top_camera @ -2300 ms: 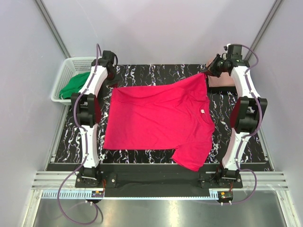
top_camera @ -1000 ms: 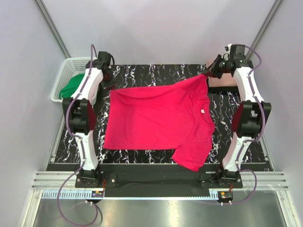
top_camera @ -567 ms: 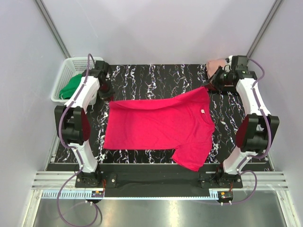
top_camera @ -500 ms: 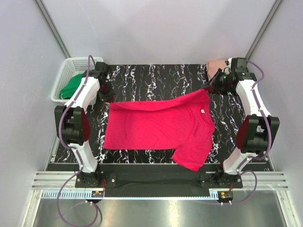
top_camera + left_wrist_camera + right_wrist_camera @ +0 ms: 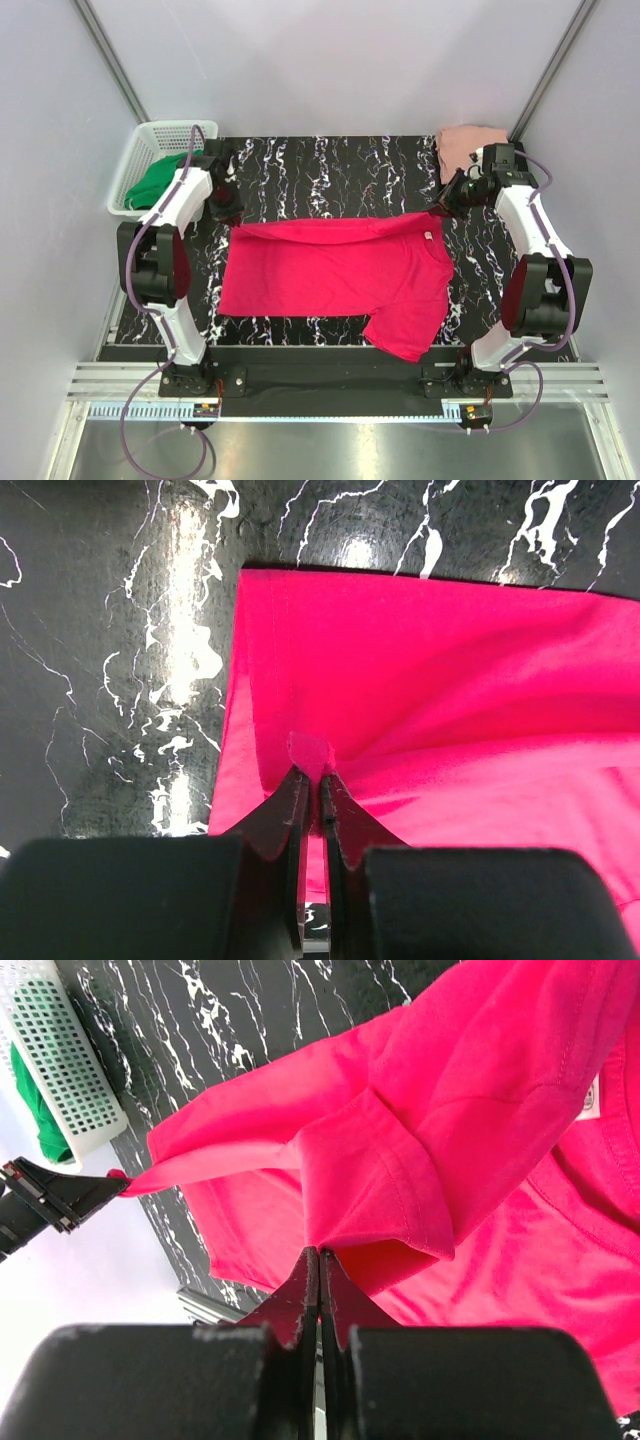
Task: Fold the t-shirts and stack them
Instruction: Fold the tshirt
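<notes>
— What is the overhead camera giving us that the wrist cameras are not?

— The whole layout. A white basket [image 5: 140, 150] with a green cloth [image 5: 158, 182] is sitting at the far left corner. The crimson shirt [image 5: 335, 275] is lying mid-tabletop [image 5: 330, 165]. A salmon shirt [image 5: 468, 145] is lying folded at the far right corner, and neither wrist camera is showing that one.

— And the wrist cameras?

— They are showing the grips up close, which are too small to judge from above. The right one is also catching the basket [image 5: 60, 1050] and the far corner of the cloth.

— Which way is the crimson shirt pointing?

— Its long axis is running left to right across the tabletop. The hem is lying at the left, and the neck with its white label [image 5: 427, 237] at the right. One sleeve [image 5: 405, 335] is pointing toward the near edge. The far edge is stretching in a taut line between the two arms.

— The fingers?

— The left fingers [image 5: 300, 790] are pressing almost together on a small pinch of the shirt's far left corner. The right fingers [image 5: 310, 1280] are clamping tight on the folded cuff of the other sleeve.
</notes>
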`<state>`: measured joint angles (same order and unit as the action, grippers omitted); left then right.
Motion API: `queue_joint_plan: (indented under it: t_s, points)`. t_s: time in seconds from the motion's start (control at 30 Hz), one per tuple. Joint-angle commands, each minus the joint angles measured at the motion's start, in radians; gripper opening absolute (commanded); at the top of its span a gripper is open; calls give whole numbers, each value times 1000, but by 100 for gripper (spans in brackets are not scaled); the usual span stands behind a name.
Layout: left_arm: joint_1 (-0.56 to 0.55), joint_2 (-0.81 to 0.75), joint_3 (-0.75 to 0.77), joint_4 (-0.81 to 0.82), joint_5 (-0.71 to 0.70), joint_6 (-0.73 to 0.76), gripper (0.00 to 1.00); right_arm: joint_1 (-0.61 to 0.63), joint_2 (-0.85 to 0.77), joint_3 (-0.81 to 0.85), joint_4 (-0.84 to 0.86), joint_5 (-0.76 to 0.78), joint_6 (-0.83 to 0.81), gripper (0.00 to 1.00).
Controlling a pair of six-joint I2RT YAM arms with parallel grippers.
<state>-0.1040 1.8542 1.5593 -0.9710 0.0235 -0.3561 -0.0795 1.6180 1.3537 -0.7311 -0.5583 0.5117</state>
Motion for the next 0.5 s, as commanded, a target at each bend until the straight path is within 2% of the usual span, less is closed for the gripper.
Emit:
queue_joint_plan:
  t_s: [0.0,0.47]
  points:
    - [-3,-3,-10,18,13,32,0,6,-46,-16,-4,9,-18,0]
    - [-8,30,-87,28,16,54,0,6,-46,-114,-22,61,-44,0]
